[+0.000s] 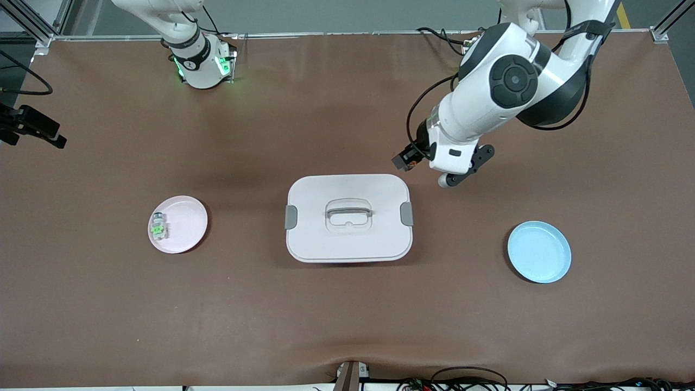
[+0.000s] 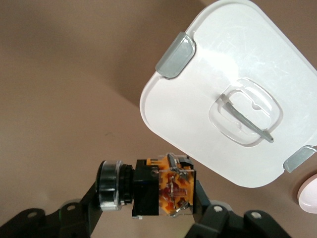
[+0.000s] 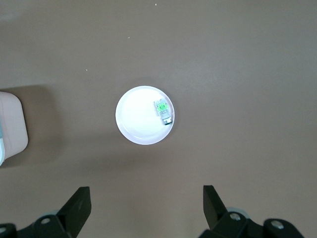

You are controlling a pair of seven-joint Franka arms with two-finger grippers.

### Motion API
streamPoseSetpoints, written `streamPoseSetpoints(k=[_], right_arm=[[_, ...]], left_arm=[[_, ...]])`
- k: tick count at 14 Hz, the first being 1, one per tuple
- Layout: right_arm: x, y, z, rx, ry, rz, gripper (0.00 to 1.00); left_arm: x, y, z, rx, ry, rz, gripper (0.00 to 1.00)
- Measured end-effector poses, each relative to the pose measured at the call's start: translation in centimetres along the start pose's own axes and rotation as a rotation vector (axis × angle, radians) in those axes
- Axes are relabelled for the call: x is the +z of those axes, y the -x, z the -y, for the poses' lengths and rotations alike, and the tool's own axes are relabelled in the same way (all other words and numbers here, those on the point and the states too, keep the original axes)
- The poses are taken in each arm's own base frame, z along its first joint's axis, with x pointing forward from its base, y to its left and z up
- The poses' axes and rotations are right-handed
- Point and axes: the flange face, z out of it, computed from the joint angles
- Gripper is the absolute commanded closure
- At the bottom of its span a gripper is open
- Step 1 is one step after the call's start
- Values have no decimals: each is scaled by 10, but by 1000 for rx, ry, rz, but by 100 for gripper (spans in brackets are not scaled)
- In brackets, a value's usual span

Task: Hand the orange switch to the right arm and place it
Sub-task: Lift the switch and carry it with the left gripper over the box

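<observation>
While gripped, orange switch (image 2: 163, 186) half-hidden.

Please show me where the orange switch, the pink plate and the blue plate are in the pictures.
orange switch (image 2: 173, 191): left wrist view, on its orange face, between the left jaws.
pink plate (image 1: 187, 225): front view, on its bare inner surface.
blue plate (image 1: 539, 251): front view, on its middle.

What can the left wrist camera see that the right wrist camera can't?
Only the left wrist view shows the left claw shut on the orange switch, plus the white box's handle and grey clips.
Only the right wrist view shows the open right claw up over the pink plate holding the green-topped switch.
Both show the brown table and some of the white box.
</observation>
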Motion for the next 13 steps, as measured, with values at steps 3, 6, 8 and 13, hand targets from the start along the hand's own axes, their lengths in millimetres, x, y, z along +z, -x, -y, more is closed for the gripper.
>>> streamPoseSetpoints(k=[3, 6, 8, 13], right_arm=[[0, 0, 2, -3, -14, 0, 0], [5, 1, 13, 13, -114, 20, 0], [12, 2, 20, 55, -199, 40, 0], [46, 10, 22, 222, -398, 21, 0]], left_arm=[[9, 6, -10, -88, 2, 15, 100], [18, 23, -24, -185, 9, 29, 100], [20, 33, -36, -246, 22, 41, 100], [20, 57, -58, -314, 72, 60, 100]])
